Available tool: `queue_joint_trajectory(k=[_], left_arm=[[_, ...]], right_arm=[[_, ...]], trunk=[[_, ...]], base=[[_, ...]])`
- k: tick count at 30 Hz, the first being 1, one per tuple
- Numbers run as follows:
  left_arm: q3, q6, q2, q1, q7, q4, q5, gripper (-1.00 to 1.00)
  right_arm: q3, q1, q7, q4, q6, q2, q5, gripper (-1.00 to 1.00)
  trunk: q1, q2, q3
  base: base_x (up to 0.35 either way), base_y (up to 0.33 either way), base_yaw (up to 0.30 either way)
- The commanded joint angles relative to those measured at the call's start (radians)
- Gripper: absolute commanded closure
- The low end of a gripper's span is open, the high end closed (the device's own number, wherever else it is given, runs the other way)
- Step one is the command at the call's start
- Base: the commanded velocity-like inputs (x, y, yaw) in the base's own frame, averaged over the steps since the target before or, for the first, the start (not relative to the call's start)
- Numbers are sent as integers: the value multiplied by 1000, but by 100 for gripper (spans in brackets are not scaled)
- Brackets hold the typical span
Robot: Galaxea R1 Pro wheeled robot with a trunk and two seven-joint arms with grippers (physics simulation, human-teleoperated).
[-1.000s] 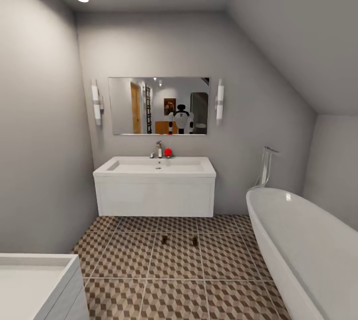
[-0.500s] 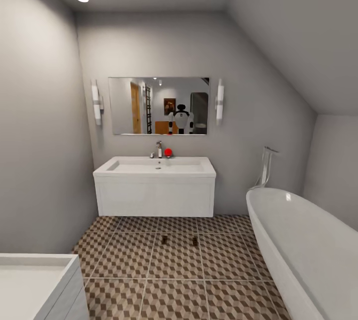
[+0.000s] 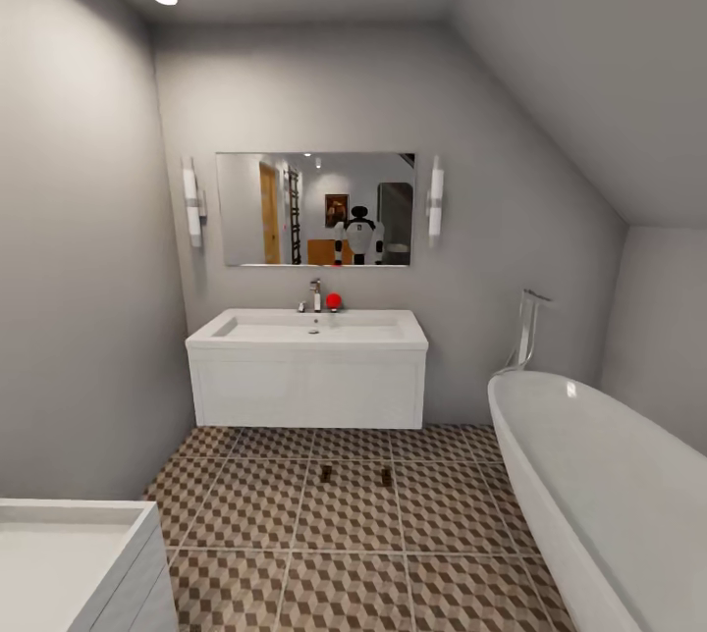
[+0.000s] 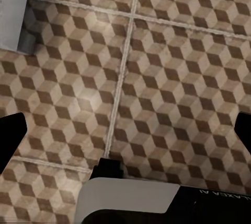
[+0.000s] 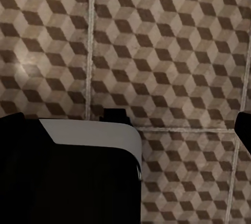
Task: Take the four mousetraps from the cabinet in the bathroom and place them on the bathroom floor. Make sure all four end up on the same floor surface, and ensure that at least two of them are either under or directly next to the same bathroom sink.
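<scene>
Ahead of you on the bathroom floor (image 3: 295,514), two mousetraps (image 3: 326,474) lie side by side just in front of the sink (image 3: 307,367), and across the last second the whole picture has merely nudged sideways, so your camera shifted, not the traps. That likely means two are placed and two remain to fetch. Both the left gripper (image 4: 125,130) and the right gripper (image 5: 125,125) hang spread and empty over cube-patterned tile, with a bathtub (image 3: 599,485) at your right.
</scene>
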Motion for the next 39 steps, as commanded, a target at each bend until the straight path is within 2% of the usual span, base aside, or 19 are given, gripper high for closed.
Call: queue_joint_trajectory(k=[1, 18, 30, 39], left_arm=[[-8, -3, 0, 1, 2, 1, 8, -100], [-9, -14, -1, 32, 3, 1, 8, -100], [-9, -16, -3, 35, 3, 1, 8, -100], [-9, -16, -7, 35, 3, 1, 8, -100]], right_arm=[[-8, -1, -2, 3, -3, 0, 11, -100], [-8, 0, 15, 2, -4, -1, 11, -100], [-9, 0, 15, 2, -1, -3, 11, -100], [-9, 0, 16, 2, -1, -5, 11, -100]], trunk=[[0, -1, -1], [0, -1, -1], [0, -1, -2], [0, -1, -12]], base=[[0, 0, 143], [0, 0, 211], [0, 0, 37], [0, 0, 5]])
